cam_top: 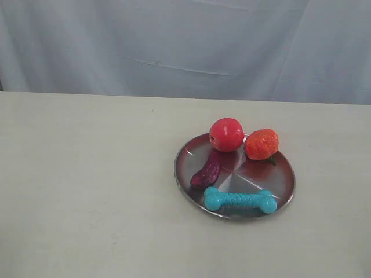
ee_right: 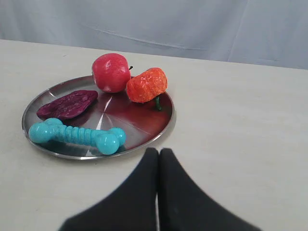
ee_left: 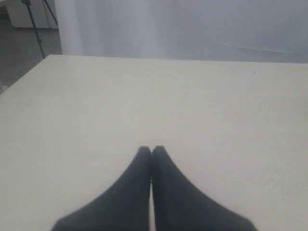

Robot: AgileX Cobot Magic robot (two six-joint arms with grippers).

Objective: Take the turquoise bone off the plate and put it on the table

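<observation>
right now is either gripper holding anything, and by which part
Nothing is held. The left gripper and the right gripper are both shut and empty; the bone lies untouched on the plate.

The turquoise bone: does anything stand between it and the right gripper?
Nothing visible does. The turquoise bone lies at the edge of the plate nearest the right gripper; the red apple, orange fruit and purple piece sit beyond it.

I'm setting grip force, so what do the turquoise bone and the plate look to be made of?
The turquoise bone looks like rubber or soft plastic with a semi-matte finish: ribbed moulded shaft and only soft, dull highlights. The plate looks like polished metal: mirror-like reddish reflections, radial streaks of sheen and a bright thin rim.
</observation>
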